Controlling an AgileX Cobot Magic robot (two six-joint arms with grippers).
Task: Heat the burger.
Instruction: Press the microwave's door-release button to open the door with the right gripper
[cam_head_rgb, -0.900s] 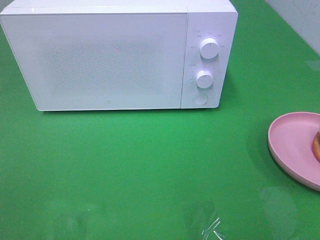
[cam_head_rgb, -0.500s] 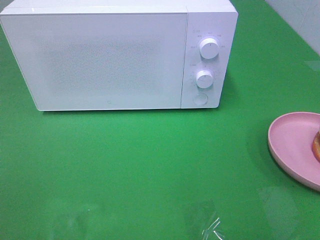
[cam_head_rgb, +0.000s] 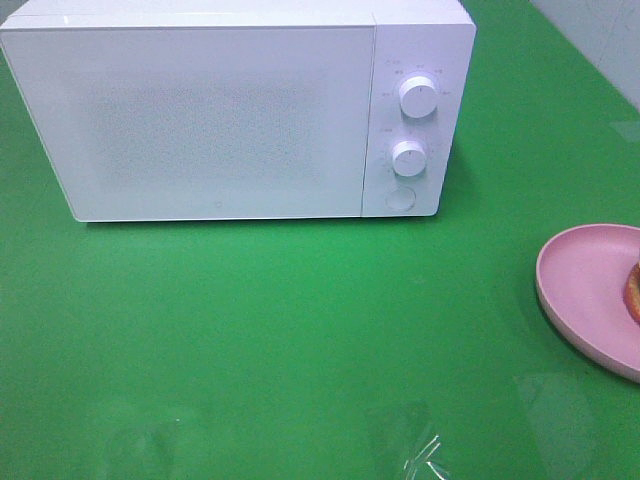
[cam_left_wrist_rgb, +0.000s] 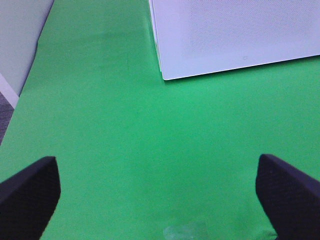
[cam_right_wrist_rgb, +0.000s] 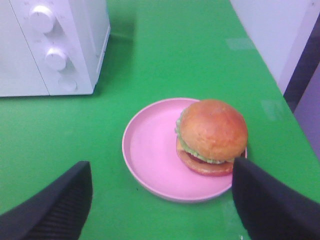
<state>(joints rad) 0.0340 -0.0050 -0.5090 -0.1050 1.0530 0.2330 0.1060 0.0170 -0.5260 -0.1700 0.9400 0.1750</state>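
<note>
Burger (cam_right_wrist_rgb: 212, 136) sits off-centre on pink plate (cam_right_wrist_rgb: 145, 155), well apart from shut microwave (cam_head_rgb: 230, 110). Right gripper (cam_right_wrist_rgb: 162, 200) and left gripper (cam_left_wrist_rgb: 159, 192) both spread wide, empty. Burger likely light, squashy, layers apt to slide; gentle hold across bun sides seems safest.

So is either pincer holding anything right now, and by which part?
Nothing is held. The left pincer is open over the green table; the right pincer is open too, the burger lying ungripped on its pink plate.

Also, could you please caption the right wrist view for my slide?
Open right claw facing a round golden-brown burger on a round pink plate, beside a white microwave on green tabletop.
</note>
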